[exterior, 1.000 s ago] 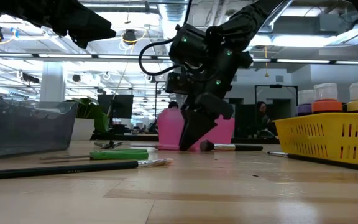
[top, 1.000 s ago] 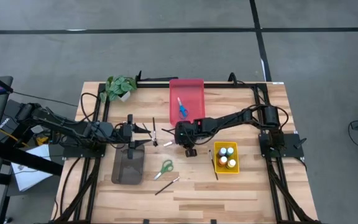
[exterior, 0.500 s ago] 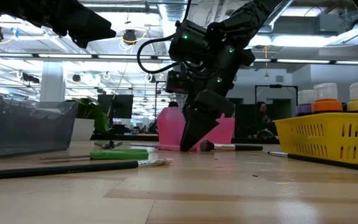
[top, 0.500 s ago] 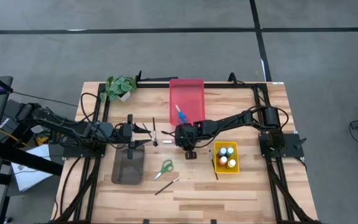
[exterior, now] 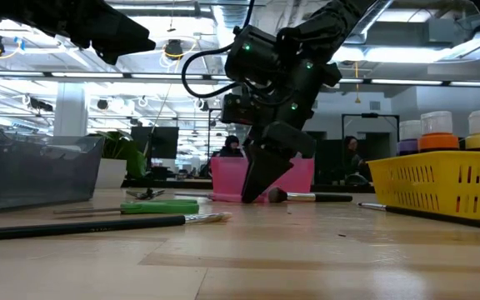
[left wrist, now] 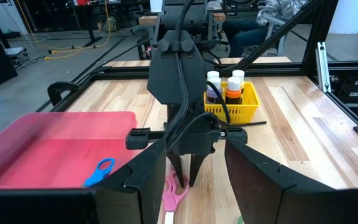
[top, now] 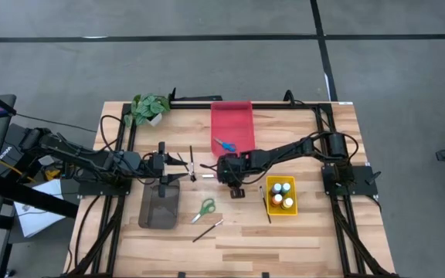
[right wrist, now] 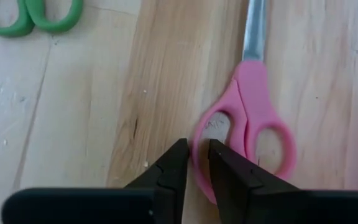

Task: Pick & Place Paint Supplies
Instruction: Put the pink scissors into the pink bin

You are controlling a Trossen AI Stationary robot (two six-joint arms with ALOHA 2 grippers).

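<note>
Pink scissors [right wrist: 253,124] lie flat on the wooden table just in front of the red tray [top: 232,116], which holds blue scissors [top: 224,144]. My right gripper [right wrist: 194,163] points steeply down and is closing on the pink scissors; in the high view [top: 227,176] it hides them. My left gripper [left wrist: 197,180] hangs open above the table to their left [top: 181,165], holding nothing. Green scissors [top: 205,208] and a brush [top: 207,229] lie nearer the front. Paint bottles stand in the yellow basket [top: 281,207]. My right gripper has the rim of one pink handle loop [right wrist: 199,146] between its fingertips, one finger [right wrist: 219,163] inside the loop and the other [right wrist: 169,165] outside. The fingers come from above, slanting down. The scissors lie flat on the table, blades pointing away.
A grey tray [top: 159,206] sits at the front left and a small potted plant [top: 150,108] at the far left. One brush [top: 192,164] lies by my left gripper, another [top: 266,207] beside the basket. The small dark thing [top: 238,191] just in front of my right gripper is its wrist camera.
The blue scissors have slid a little toward the red tray's near end. Both arms have kept about where they were.
</note>
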